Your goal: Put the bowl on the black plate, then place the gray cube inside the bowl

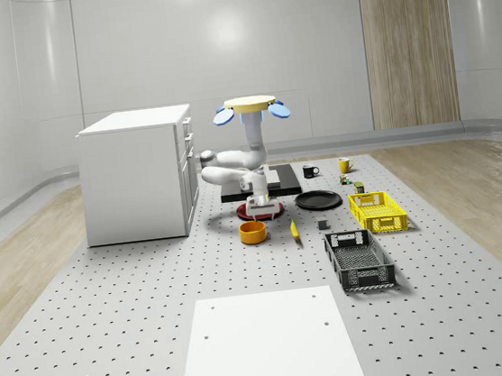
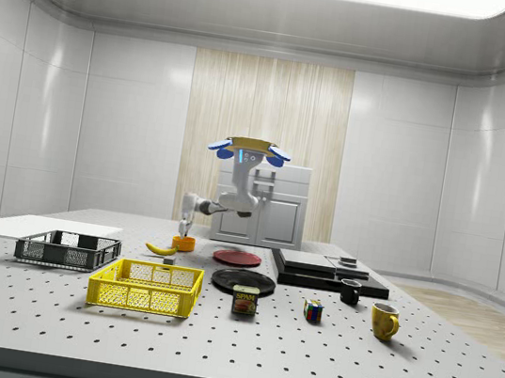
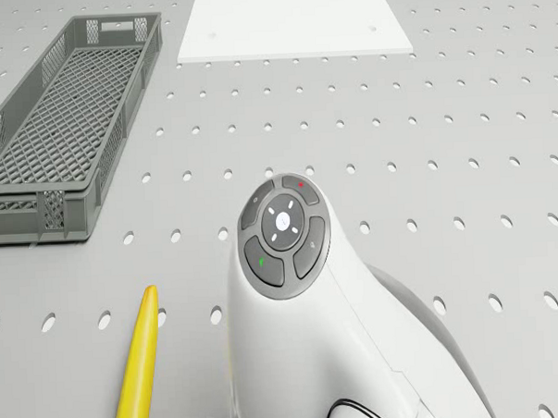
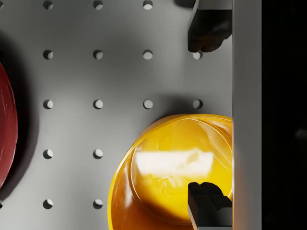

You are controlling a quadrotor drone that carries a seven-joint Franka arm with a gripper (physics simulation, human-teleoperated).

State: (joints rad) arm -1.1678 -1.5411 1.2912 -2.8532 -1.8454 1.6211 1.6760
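**Gripper poised above the orange bowl, fingers spread**

The drone (image 1: 251,106) hovers in the air beside the white cabinet (image 1: 138,174), above the far middle of the perforated table (image 1: 113,331). Its white arm (image 1: 235,163) folds downward, and the gripper (image 1: 263,206) hangs low over the table, above the orange bowl (image 1: 252,231).

In the wrist view the two dark fingertips (image 4: 207,28) stand wide apart with the bowl's rim between them; one is over bare table, the other (image 4: 209,205) is over the inside of the bowl (image 4: 172,172). Whether that finger touches the bowl is hard to judge from this angle. The bowl sits upright on the table, and the edge of the red plate (image 4: 5,124) lies well apart from it.

The black plate (image 1: 318,200) rests on the table near the red plate, on the whole-scene view's right of it, with nothing on it. A banana (image 1: 294,228) lies just beside the bowl, and a small gray cube (image 1: 323,225) sits near the banana, between the black plate and the gray crate (image 1: 359,260). The yellow crate (image 1: 378,212) stands toward the table's edge on the whole-scene view's right. In the side view a black mug (image 2: 349,292), a yellow mug (image 2: 384,321), a can (image 2: 245,299) and a puzzle cube (image 2: 312,310) stand along the near edge.
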